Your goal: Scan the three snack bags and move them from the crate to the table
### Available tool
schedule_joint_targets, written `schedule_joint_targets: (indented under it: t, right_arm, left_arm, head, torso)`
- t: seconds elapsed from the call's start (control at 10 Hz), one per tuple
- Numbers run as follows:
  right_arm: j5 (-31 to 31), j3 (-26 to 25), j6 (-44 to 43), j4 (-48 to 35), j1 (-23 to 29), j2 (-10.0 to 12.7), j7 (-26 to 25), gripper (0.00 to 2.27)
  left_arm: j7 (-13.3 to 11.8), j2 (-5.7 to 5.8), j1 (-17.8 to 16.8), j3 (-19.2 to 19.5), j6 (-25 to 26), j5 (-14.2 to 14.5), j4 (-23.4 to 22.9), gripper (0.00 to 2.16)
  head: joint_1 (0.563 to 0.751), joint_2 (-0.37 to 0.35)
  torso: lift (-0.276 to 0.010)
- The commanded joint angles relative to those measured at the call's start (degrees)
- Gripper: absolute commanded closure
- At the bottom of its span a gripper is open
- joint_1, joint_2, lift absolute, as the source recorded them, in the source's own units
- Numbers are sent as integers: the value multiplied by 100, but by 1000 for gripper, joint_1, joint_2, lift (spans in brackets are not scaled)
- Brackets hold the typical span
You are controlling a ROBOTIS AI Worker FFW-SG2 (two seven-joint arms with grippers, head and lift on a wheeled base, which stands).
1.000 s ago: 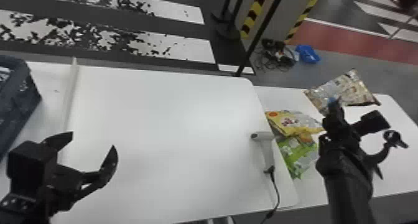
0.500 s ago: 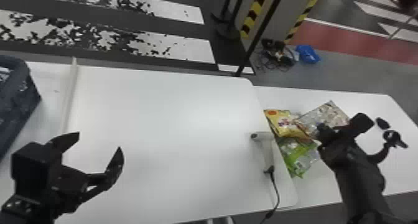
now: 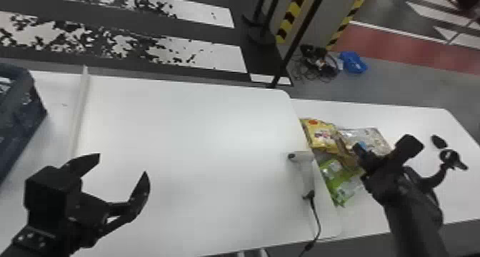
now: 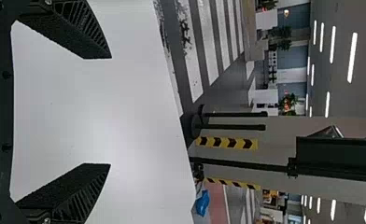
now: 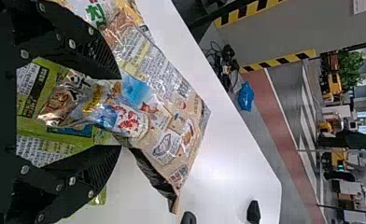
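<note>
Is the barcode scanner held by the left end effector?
No, the barcode scanner lies on the white tabletop, apart from the left end effector, whose fingers stand open.

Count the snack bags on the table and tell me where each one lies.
3. The yellow bag lies just beyond the scanner, the tan bag lies to the yellow one's right, and the green bag lies right of the scanner. Others could be hidden underneath.

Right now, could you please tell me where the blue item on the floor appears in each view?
Head view: blue item on the floor beyond the white table, beside dark cables.
Left wrist view: blue item between the white table and the red floor strip.
Right wrist view: blue item just past the white table, beside the dark cables.
Shared landmark: yellow-and-black striped tape.
</note>
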Motion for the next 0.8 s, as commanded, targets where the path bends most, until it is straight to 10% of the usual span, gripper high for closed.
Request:
schedule_joint_targets:
  t: [0.0, 0.3, 0.5, 0.7]
  right_arm:
    - [-16, -5, 85, -1023, 605, 128, -149, 56]
    - [-183, -286, 1949, -4178, 2284, 848, -141, 63]
    - [-218, -84, 1931, -5998, 3409, 1622, 325, 103]
    - [-51, 874, 1333, -6815, 4016, 1771, 826, 107]
  left_arm:
    - [37, -9, -7, -47, 1, -29, 2, 36]
    - [72, -88, -7, 6, 54, 15, -51, 36]
    - [72, -97, 63, 173, 107, 121, -138, 36]
    - [2, -176, 230, 586, 159, 402, -270, 36]
  head:
    - [695, -350]
    - [695, -350]
    - [695, -350]
    - [695, -350]
  torso:
    - [-62]
    - [-62]
    - [-62]
    - [-62]
